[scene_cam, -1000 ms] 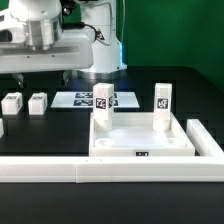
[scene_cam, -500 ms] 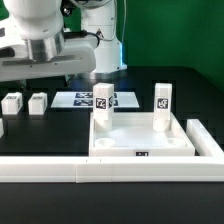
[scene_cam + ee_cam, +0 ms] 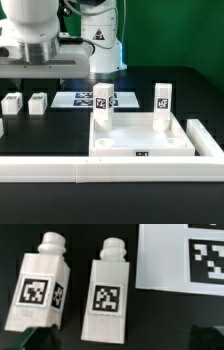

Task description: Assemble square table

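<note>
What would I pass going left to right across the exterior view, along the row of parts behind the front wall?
In order: loose leg → second loose leg → marker board → upright leg → second upright leg. Both upright legs stand in the tabletop.

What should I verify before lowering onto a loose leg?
1. Pincer open: ok, fingertips wide apart.
2. Target in sight: ok, the leg nearer the marker board is between the fingertips, beside the marker board.
3. Neighbour clear: not ok, one fingertip overlaps the other loose leg.
4. Tabletop has free corners: ok, only two standing legs, both at the far corners.
5. Standing legs fully seated: cannot tell.
</note>
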Motion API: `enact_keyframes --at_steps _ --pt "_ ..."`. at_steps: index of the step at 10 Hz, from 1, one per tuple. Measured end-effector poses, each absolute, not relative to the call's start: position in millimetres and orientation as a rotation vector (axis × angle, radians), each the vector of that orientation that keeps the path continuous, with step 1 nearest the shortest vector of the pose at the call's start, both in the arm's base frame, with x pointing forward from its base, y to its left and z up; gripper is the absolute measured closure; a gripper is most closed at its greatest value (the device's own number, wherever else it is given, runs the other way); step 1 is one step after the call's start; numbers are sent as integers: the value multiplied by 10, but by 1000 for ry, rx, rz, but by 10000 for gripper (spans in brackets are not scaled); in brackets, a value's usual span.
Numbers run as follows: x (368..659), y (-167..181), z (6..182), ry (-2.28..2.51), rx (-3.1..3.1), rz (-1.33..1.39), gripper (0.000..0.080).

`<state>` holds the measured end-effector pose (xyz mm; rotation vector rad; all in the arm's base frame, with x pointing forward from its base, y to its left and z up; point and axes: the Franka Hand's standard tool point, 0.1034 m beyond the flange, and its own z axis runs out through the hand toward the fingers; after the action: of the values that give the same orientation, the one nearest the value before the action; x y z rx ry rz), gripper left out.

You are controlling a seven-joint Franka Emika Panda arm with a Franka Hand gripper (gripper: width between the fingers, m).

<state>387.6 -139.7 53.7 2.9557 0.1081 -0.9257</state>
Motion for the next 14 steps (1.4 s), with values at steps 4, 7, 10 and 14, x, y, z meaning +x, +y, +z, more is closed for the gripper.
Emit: enact_keyframes --at_steps 4,7,10,14 --pt "3858 -1418 531 130 2975 -933 151" --pt "3802 -1496 472 123 2967 -956 151" --pt "3784 -1503 457 88 2889 -1167 151" --pt "3781 -1444 413 139 2837 -1306 151"
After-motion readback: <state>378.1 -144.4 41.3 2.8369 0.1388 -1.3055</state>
